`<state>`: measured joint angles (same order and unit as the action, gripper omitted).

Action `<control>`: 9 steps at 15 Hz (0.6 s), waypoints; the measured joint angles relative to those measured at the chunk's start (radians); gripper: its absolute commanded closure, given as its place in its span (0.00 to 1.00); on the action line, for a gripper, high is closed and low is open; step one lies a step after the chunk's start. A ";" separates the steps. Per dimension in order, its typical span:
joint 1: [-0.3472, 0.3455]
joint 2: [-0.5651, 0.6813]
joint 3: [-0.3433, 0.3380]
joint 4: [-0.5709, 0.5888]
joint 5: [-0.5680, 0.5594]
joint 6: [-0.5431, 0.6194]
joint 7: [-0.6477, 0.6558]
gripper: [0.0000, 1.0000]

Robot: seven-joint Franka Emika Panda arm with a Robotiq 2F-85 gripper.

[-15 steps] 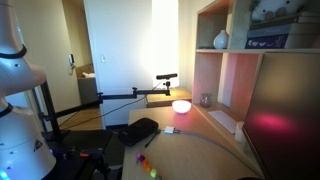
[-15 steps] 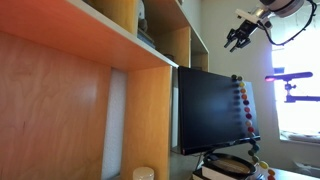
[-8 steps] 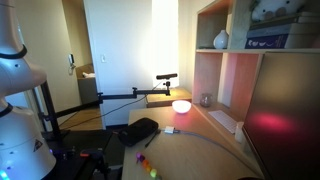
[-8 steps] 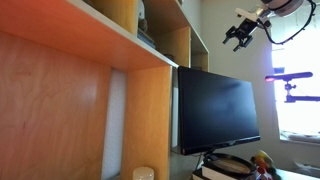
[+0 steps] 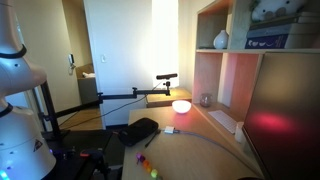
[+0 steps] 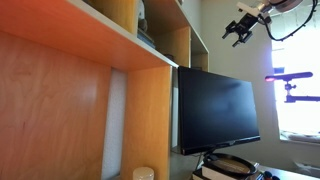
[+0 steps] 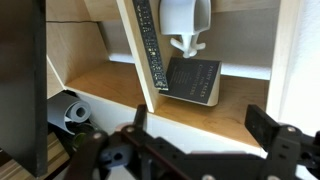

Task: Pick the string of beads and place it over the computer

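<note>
The computer stands upright beside the wooden shelves. The gripper hangs high above its top edge, fingers spread wide, holding nothing. The string of beads shows only as a small coloured patch below the computer's lower corner.

Wrist view (close) toward shelf

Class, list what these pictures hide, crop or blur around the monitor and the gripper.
- Monitor: cropped by an exterior view's right edge.
- Beads: small in one exterior view; an exterior view's bottom edge cuts off what lies under the monitor.
- Gripper: tiny, dark in an exterior view; fingers blurred in the wrist view.
</note>
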<state>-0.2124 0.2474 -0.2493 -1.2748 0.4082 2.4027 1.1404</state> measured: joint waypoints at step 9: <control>0.000 -0.009 0.005 -0.004 0.010 0.000 -0.017 0.00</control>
<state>-0.2122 0.2384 -0.2438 -1.2789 0.4177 2.4027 1.1236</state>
